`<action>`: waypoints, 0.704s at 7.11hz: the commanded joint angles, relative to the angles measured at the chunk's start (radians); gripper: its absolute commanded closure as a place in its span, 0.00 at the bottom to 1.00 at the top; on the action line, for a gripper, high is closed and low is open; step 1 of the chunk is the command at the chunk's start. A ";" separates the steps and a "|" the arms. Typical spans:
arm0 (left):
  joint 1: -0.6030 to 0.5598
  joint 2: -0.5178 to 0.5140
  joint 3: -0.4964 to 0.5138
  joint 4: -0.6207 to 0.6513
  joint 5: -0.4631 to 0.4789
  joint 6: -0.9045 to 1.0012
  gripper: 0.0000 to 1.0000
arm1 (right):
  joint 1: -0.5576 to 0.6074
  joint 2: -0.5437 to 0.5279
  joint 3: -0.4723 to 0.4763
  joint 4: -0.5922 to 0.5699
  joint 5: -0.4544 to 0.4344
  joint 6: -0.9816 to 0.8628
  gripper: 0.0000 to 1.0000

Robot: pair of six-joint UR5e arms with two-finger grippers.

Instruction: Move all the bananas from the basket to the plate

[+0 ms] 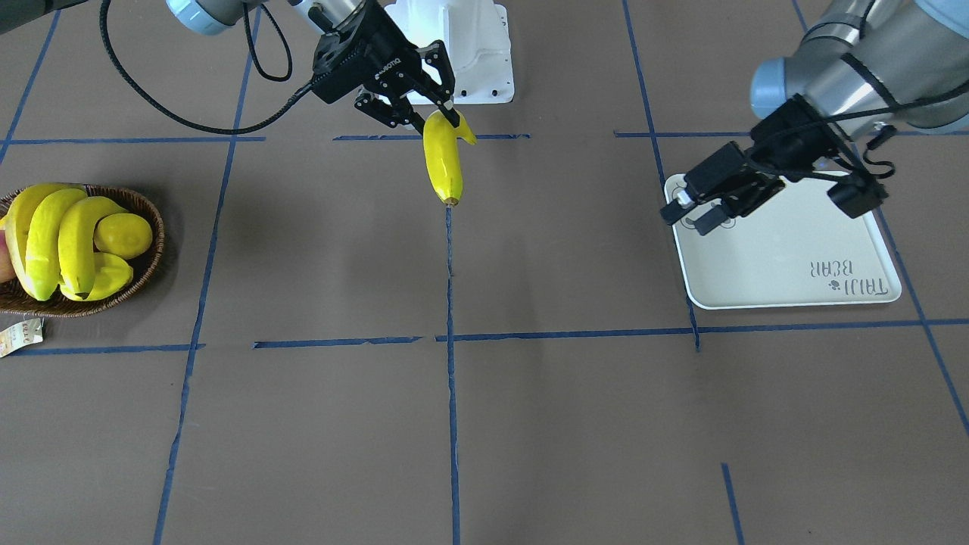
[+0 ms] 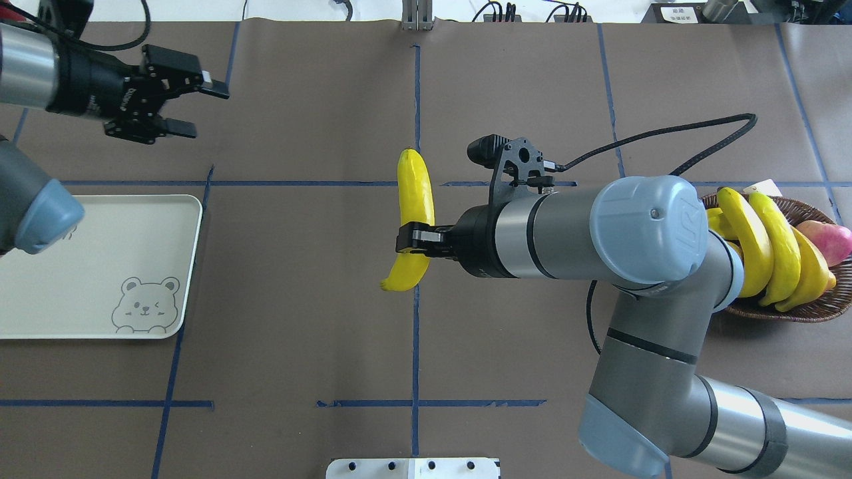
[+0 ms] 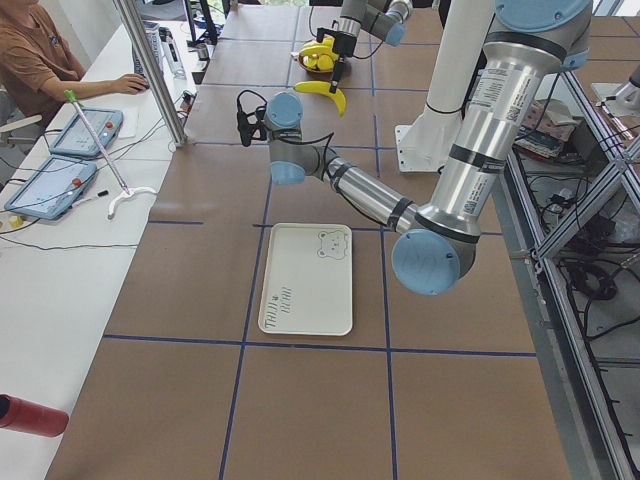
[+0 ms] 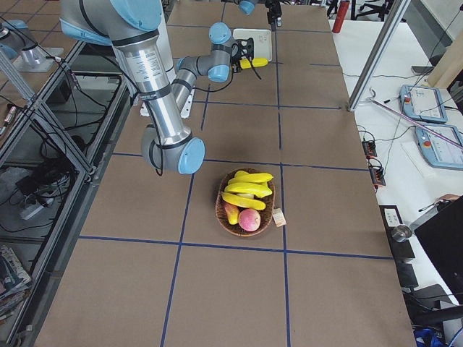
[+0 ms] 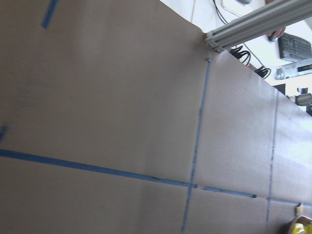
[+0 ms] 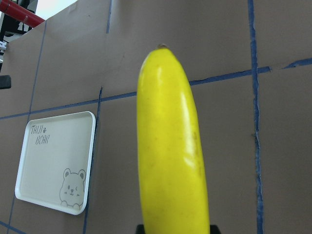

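Overhead exterior view: right tool (image 2: pixel 413 241) is clenched on one long curved bright-yellow banana (image 2: pixel 414 199), gripping it nearer one end than the middle. The banana is up in the air over the middle of the brown worktop (image 2: pixel 299 299), roughly along the centre blue tape line (image 2: pixel 416 346), and touches nothing but the tool. Right wrist view shows the same fruit filling the frame lengthwise, dark tip pointing away. Three more yellow bananas (image 2: pixel 765 246) lie side by side in the shallow dark-brown woven wicker basket (image 2: pixel 785 313) at the worktop's right end, w/ a round yellow lemon (image 1: pixel 123 233) and a pink-red round fruit (image 2: pixel 829 241) packed in beside them. A small paper tag (image 1: pixel 19 335) lies on the worktop just beside the basket. The flat white rectangular tray w/ grey bear-face drawing (image 2: pixel 100 266) sits flat nr the worktop's left end, well apart from the basket. Left tool (image 2: pixel 200 110) is released, fingers spread, hanging in the air nr the tray's far side, not touching it. Exterior left view: a person in a brown top (image 3: pixel 40 60) sits at a white side desk along the worktop's far edge.
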 commanded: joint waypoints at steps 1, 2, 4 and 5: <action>0.090 -0.095 0.001 -0.064 0.066 -0.182 0.01 | -0.006 0.004 -0.004 0.002 -0.008 0.002 0.97; 0.125 -0.136 0.003 -0.062 0.106 -0.182 0.01 | -0.006 0.006 -0.004 0.000 -0.008 0.000 0.97; 0.274 -0.207 0.021 -0.057 0.279 -0.177 0.01 | -0.006 0.020 -0.004 0.000 -0.006 0.002 0.97; 0.278 -0.202 0.021 -0.057 0.278 -0.174 0.01 | -0.006 0.020 -0.002 0.002 -0.006 0.000 0.98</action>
